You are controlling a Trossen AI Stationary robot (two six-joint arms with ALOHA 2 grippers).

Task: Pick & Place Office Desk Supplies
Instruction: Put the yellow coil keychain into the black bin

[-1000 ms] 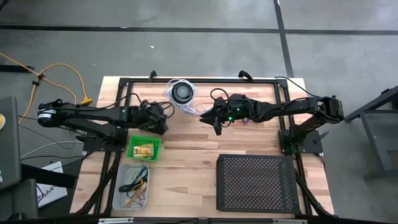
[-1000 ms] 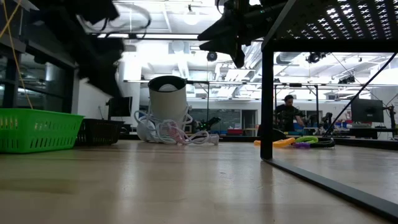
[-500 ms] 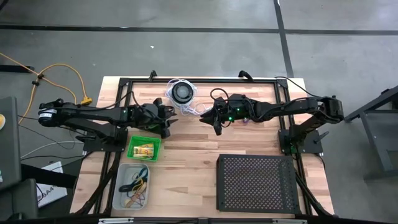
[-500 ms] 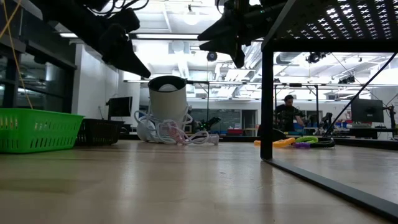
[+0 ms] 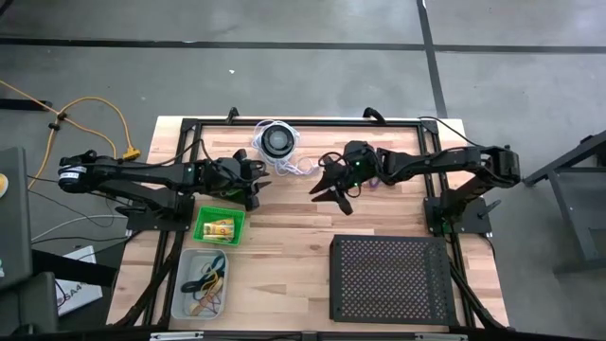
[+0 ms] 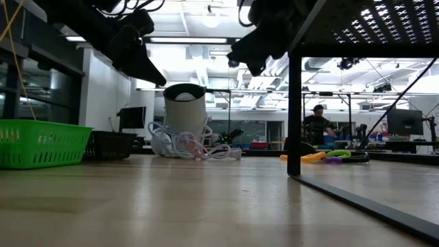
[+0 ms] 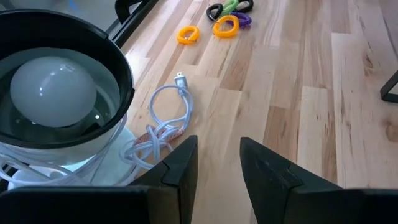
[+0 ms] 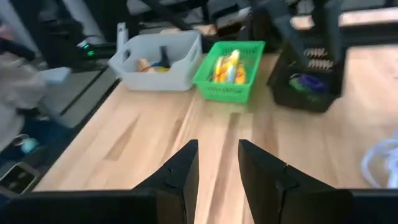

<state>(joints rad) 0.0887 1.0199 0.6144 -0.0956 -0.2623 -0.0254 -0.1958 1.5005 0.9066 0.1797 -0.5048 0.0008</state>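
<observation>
- Left end effector: hovering over the tabletop toward the far edge, left of centre; its fingers are standing slightly parted, gripping nothing.
- Right end effector: hanging above the middle of the tabletop's far half; its fingers are standing slightly parted and empty.
- Orange rings: two lying flat on the wood near the far edge, right of centre, the smaller one just beside the larger.
- Green, purple and black rings: clustering against the larger orange ring; their long axes cannot be told.
- Yellow packets: sitting in the green basket near the left edge, long axis running left to right across the tabletop.
- Cables: lying tangled in the clear bin by the near-left corner, pointing no single way.
- White lamp: standing at the far edge, its white cord trailing onto the wood beside it.
- Black perforated tray: occupying the near-right part of the tabletop.
</observation>
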